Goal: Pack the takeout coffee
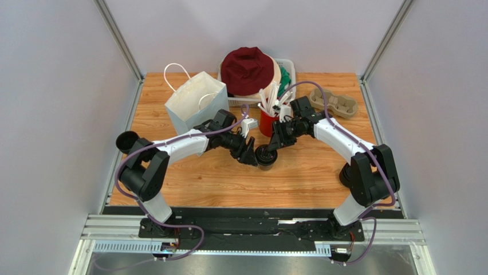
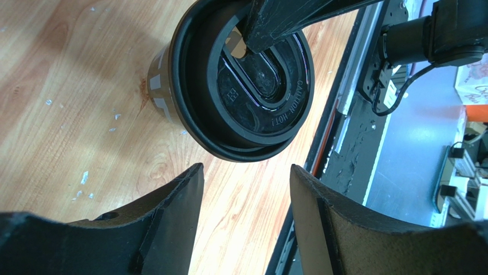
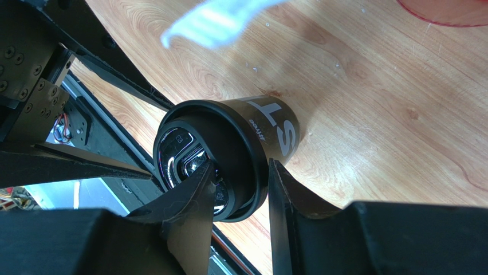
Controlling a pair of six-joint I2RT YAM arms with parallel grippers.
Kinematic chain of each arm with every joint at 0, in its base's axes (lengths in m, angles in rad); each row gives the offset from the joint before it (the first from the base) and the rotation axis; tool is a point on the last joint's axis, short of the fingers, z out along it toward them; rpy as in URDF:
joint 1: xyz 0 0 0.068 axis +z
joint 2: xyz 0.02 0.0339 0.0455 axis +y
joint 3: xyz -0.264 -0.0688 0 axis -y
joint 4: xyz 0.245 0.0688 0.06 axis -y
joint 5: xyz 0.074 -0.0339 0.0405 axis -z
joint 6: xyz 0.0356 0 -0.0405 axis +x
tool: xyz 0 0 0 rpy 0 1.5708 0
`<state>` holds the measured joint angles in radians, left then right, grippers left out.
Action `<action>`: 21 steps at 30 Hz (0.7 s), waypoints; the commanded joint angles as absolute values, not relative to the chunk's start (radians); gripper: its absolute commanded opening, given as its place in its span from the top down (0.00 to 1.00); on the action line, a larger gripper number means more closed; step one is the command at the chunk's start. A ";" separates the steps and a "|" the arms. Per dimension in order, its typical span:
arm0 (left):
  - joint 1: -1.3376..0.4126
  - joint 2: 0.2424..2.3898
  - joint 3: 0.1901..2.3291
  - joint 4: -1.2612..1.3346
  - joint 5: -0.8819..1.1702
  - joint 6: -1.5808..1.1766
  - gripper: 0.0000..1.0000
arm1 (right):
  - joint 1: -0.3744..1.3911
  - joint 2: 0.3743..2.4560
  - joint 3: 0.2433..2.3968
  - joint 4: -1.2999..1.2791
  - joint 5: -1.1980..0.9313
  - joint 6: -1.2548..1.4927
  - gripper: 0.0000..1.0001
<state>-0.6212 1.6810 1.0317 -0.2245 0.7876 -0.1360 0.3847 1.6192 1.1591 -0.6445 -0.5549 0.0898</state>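
The takeout coffee (image 1: 266,157) stands upright on the wooden table, a dark cup with white lettering and a black lid (image 2: 252,86). My right gripper (image 3: 240,171) is shut on its lid rim, with one finger on the lid top and the other outside the rim; in the top view this right gripper (image 1: 274,146) reaches down from behind the cup. My left gripper (image 2: 246,175) is open just short of the cup, with only bare wood between its fingers. From above, the left gripper (image 1: 250,156) sits at the cup's left side.
A white paper bag (image 1: 195,102) stands open at the back left. Behind the cup is a red cup (image 1: 267,123) holding white sticks. A white basket (image 1: 286,66) carries a maroon hat (image 1: 247,69). A cardboard cup carrier (image 1: 334,102) lies back right. A black lidless cup (image 1: 126,141) sits far left.
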 commanded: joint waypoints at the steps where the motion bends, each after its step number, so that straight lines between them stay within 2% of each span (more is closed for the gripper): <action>1: -0.623 1.654 1.061 -0.225 0.792 -0.195 0.33 | 0.374 1.631 1.112 -0.650 -0.431 0.015 0.72; 16: -0.623 1.625 1.020 -0.172 0.712 -0.411 0.32 | 0.364 1.608 1.088 -0.635 -0.437 0.026 0.72; 21: -0.623 1.637 1.019 -0.150 0.675 -0.443 0.34 | 0.364 1.606 1.088 -0.634 -0.437 0.028 0.72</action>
